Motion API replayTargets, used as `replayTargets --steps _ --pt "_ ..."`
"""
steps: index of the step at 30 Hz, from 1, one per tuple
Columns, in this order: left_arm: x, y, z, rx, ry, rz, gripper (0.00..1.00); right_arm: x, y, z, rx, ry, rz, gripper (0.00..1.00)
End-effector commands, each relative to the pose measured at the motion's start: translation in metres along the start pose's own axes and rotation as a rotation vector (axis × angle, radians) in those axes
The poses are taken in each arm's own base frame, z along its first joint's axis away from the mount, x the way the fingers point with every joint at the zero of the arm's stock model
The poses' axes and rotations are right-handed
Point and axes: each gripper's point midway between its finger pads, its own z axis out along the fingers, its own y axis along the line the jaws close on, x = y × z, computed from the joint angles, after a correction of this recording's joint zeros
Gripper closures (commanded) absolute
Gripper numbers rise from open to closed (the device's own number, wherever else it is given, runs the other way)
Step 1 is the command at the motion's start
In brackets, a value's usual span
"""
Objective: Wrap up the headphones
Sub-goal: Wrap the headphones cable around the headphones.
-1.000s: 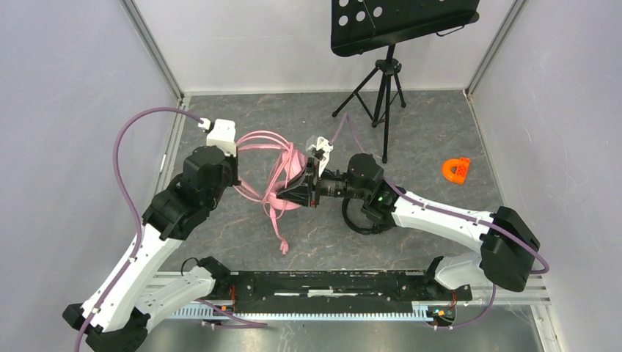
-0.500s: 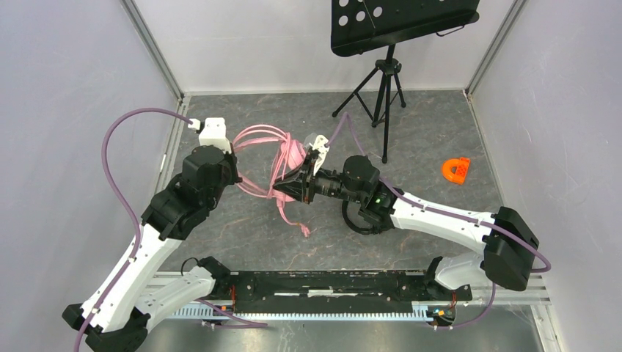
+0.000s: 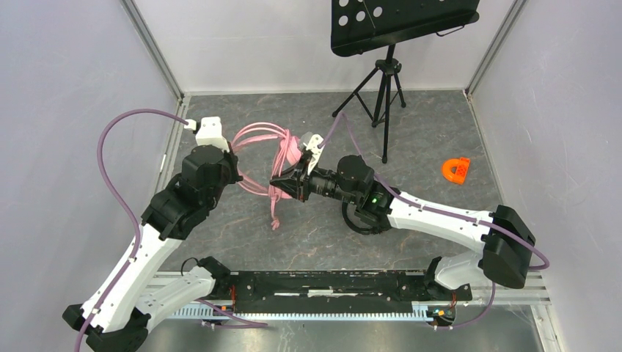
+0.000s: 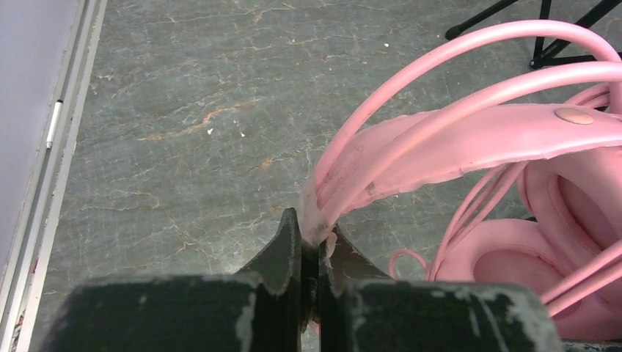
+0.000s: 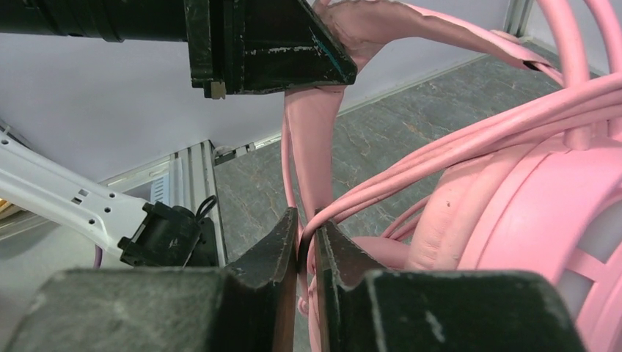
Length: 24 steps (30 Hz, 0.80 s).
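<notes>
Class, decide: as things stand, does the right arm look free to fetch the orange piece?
Probably not yet: the right pincer is shut on the pink cable; the orange piece itself lies uncovered.

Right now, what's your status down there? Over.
Left fingers shut on pink headband. Right fingers shut on cable. Tripod close behind.

The pink headset (image 4: 513, 139) and its cable (image 3: 276, 209) are crowding the gap between my left pincer (image 4: 317, 238) and right pincer (image 5: 306, 231); the tripod (image 3: 383, 95) is standing behind, and bench (image 3: 315, 238) is lying open nearer me.
</notes>
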Motion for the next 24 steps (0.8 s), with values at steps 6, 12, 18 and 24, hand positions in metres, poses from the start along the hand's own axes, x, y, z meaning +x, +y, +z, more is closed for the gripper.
replayTargets --steps 6,12,18,24 --pt "-0.071 -0.027 -0.013 0.117 -0.217 -0.344 0.98 0.005 0.005 -0.007 0.021 0.045 -0.008 0.76" --pt "-0.077 -0.029 -0.016 0.127 -0.228 -0.391 0.98 0.008 0.003 -0.016 0.059 0.060 -0.035 0.79" --pt "-0.086 -0.033 -0.019 0.148 -0.246 -0.427 0.98 0.013 0.002 -0.022 0.078 0.082 -0.046 0.71" --pt "-0.096 -0.039 -0.023 0.179 -0.258 -0.465 0.98 0.003 0.005 -0.032 0.101 0.077 -0.056 0.63"
